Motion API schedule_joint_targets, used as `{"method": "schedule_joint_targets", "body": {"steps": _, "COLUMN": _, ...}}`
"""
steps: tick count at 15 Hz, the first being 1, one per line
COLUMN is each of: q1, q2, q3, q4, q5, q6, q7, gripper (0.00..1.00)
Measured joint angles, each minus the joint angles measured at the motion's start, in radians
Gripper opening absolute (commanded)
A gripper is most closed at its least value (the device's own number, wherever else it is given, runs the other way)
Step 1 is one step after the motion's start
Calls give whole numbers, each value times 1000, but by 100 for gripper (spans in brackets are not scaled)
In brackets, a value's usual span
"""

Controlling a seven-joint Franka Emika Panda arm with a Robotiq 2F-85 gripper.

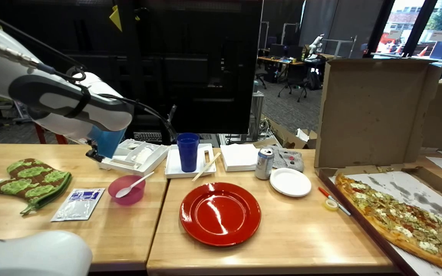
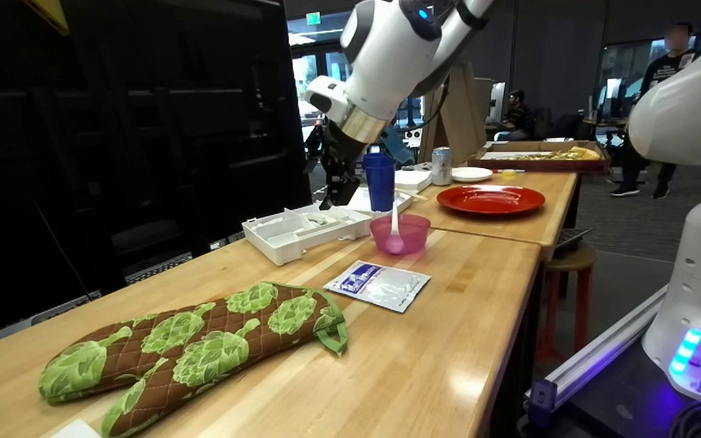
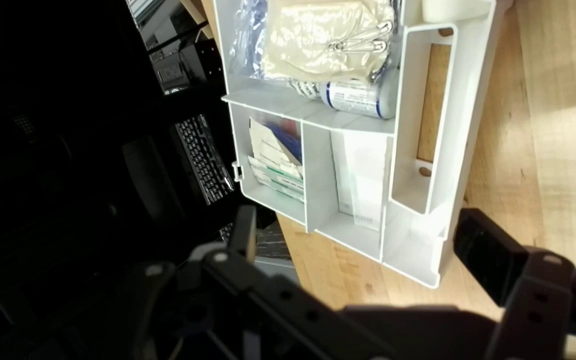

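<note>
I have my fingers [image 3: 488,252] spread wide and gripping nothing, close to the white case [image 3: 320,170] — it lies open on the desk [image 3: 543,150], with paper packets [image 3: 277,172] and a labelled container [image 3: 355,97] in its compartments. Near it, in both exterior views, sits a pink bowl [image 2: 416,234] with a white spoon [image 2: 395,222] in it — and a blue cup [image 1: 188,153] stands upright on a white tray [image 1: 172,165] beside the case.

The arm [image 2: 387,67] was smooth white with dark grey covers [image 1: 23,88], and black cables [image 1: 144,106] ran along it. Near the black gripper [image 3: 365,244], dotted with round screws [image 3: 220,257], sat a shiny gold ring [image 2: 364,125]. Blue lights [image 2: 685,351] lit the white base [image 2: 700,255].
</note>
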Motion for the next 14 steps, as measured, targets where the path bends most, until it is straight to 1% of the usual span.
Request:
{"method": "schedule_joint_targets", "body": {"steps": 5, "q1": -1, "q2": 0, "q3": 0, "q4": -3, "q5": 0, "q6": 1, "q7": 2, "gripper": 100}}
{"method": "schedule_joint_targets", "body": {"steps": 9, "q1": -2, "q2": 18, "q3": 13, "q4": -24, "q5": 8, "q6": 1, "q7": 50, "gripper": 100}}
{"method": "schedule_joint_targets", "body": {"steps": 14, "q1": -11, "q2": 63, "q3": 23, "q4": -24, "q5": 65, "q6": 0, "q7": 89, "gripper": 100}}
